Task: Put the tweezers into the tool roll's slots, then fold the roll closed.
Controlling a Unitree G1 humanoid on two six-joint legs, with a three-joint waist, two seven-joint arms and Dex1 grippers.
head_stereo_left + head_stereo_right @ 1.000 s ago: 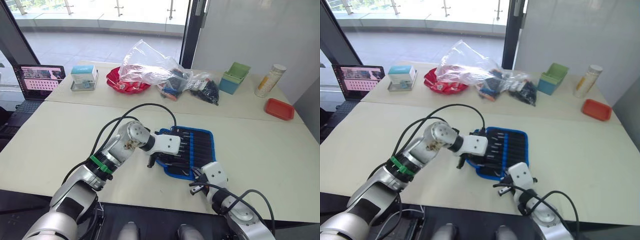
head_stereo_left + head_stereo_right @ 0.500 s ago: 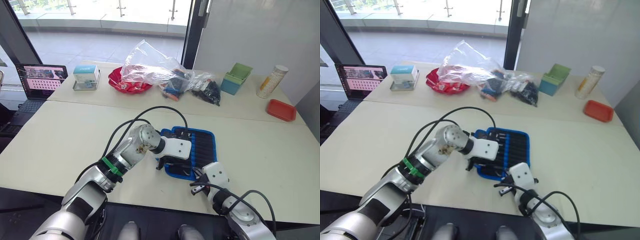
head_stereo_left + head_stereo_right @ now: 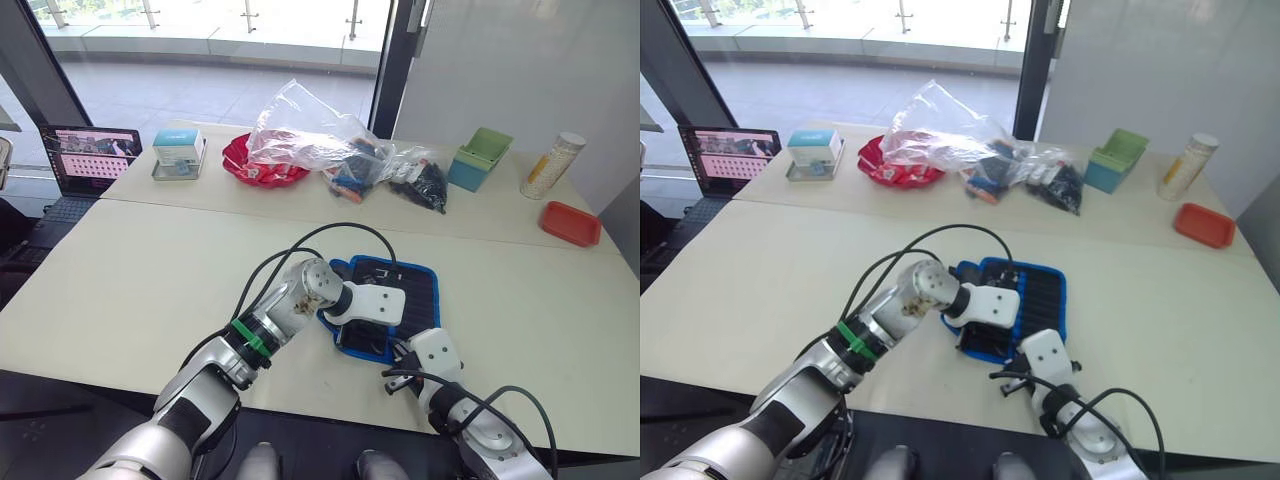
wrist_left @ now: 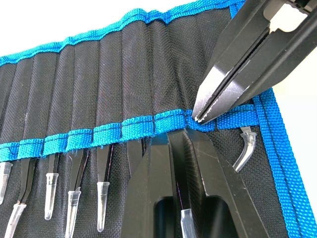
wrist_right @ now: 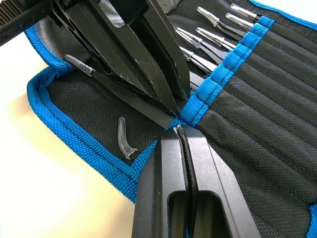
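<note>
The tool roll (image 3: 415, 290), black with blue binding, lies open on the table. Several tweezers (image 4: 49, 186) with clear tip caps stand in its slots (image 4: 84, 84), and a loose curved tip cap sits by the roll's end. My left gripper (image 4: 173, 136) is shut on one more tweezer (image 5: 119, 84), whose end is at the mouth of a slot under the blue band (image 4: 138, 126). Beside it, my right gripper (image 5: 177, 130) is shut, its tips pinching that blue band. In the head views both grippers meet over the roll's near edge (image 3: 385, 340).
At the back of the table are clear plastic bags (image 3: 310, 135), a red bowl (image 3: 262, 168), a green bin (image 3: 480, 158), a tall canister (image 3: 550, 165) and a red tray (image 3: 570, 222). A laptop (image 3: 90, 155) and a small box (image 3: 178, 152) sit far left.
My left gripper has moved rightward across the roll toward the right gripper, carrying the tweezer to the slots near the roll's end. The right gripper has stayed at the roll's near edge.
</note>
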